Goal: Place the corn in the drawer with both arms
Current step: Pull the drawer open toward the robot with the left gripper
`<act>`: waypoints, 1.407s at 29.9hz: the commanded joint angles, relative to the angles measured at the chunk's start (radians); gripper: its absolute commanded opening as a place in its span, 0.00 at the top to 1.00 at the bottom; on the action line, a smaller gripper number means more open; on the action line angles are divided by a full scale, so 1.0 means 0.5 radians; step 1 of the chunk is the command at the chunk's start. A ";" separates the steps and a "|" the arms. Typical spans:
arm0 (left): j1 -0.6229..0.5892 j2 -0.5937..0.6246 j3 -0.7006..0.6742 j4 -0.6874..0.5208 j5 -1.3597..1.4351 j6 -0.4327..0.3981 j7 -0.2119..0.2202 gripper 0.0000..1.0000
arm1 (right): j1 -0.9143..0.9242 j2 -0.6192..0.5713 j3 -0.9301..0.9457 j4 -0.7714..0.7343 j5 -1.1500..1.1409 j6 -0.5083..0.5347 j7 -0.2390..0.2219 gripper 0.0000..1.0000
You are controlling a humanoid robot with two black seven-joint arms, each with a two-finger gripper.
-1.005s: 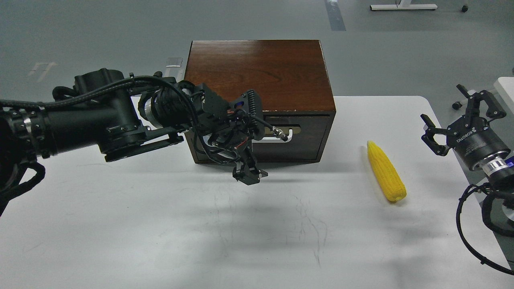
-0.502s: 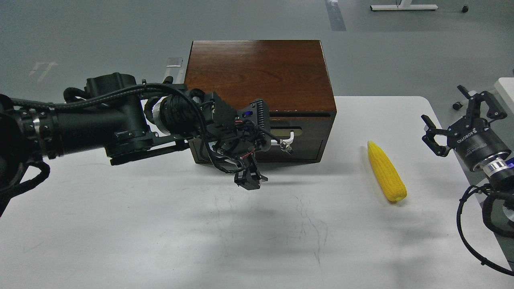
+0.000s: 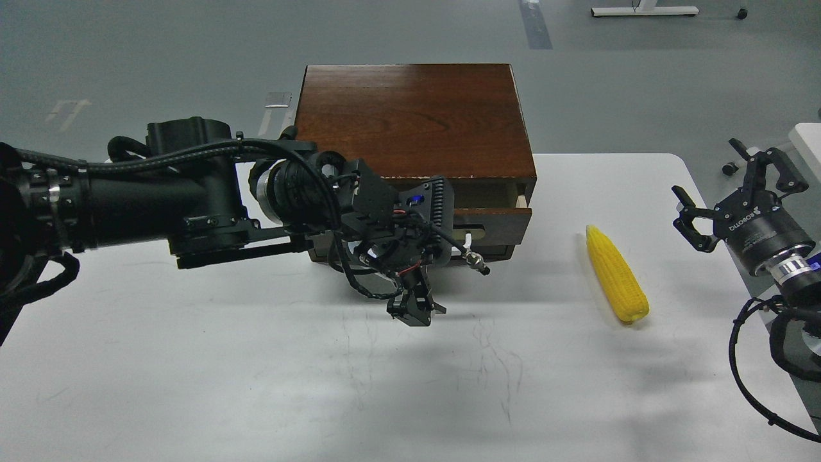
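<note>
The corn (image 3: 616,276) lies on the white table to the right of the cabinet, its pointed end away from me. The drawer (image 3: 500,221) stands partly out of the cabinet (image 3: 417,115), and a strip of its pale inside shows. My left gripper (image 3: 444,247) is at the drawer's white handle (image 3: 467,239). Its fingers are mostly hidden behind its own body and camera mount. My right gripper (image 3: 712,176) is open and empty at the table's right edge, right of the corn and apart from it.
The white table (image 3: 256,359) runs across the front of the view. My left arm (image 3: 160,199) crosses its left half at cabinet height. A cable connector (image 3: 478,263) dangles in front of the drawer. Grey floor lies beyond.
My left gripper has moved toward me and a little right, and the drawer has come out with it, from shut to partly open. The corn and the right arm have not moved.
</note>
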 commanded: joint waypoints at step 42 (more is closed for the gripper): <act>-0.170 0.169 -0.033 -0.352 -0.058 0.000 0.000 0.02 | -0.010 -0.003 0.012 0.000 0.000 0.000 0.000 0.00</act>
